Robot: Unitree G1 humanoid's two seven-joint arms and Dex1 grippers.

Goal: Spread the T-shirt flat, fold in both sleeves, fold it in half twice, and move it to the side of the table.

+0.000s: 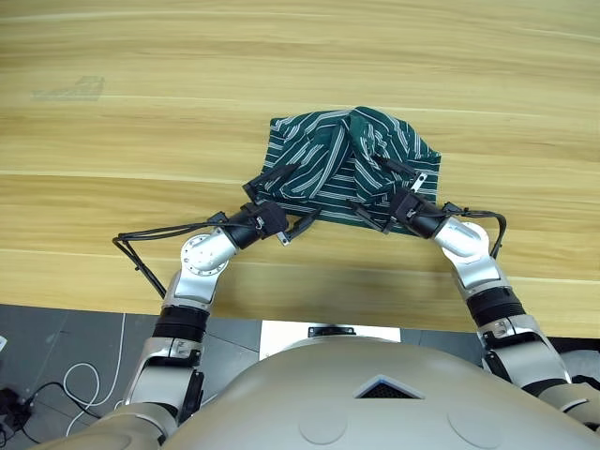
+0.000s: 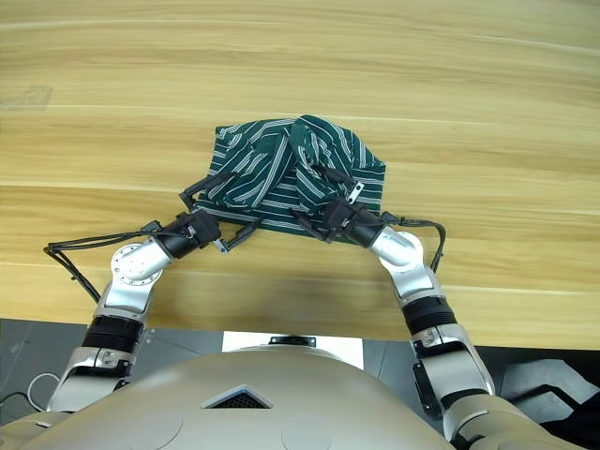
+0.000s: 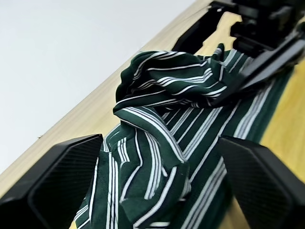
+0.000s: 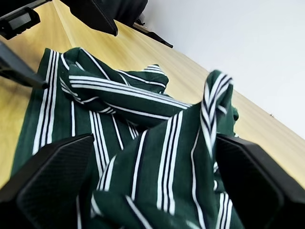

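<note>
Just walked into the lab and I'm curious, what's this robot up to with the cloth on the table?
The humanoid robot is working on a dark green T-shirt with white stripes, which lies bunched and rumpled on the light wooden table. Its left gripper and right gripper are both at the shirt's near edge, fingers open with fabric between them, not yet clamped. The shirt is not yet spread flat.
</note>
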